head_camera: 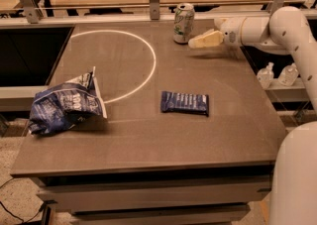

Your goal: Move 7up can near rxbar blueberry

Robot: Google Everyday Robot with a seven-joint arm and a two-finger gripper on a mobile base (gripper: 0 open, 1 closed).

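can [184, 23]: upright at the far edge of the table [148, 140].
gripper [194, 43]: just right of the can; it is empty; I cannot tell whether it is open or closed.
bar [184, 103]: flat mid-table, well apart from the can.

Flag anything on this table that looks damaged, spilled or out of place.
Only the blue-and-white chip bag at the left edge of the table stands out: it is crumpled and slumped. The 7up can stands upright at the far edge, with the gripper close beside it. The rxbar blueberry lies flat.
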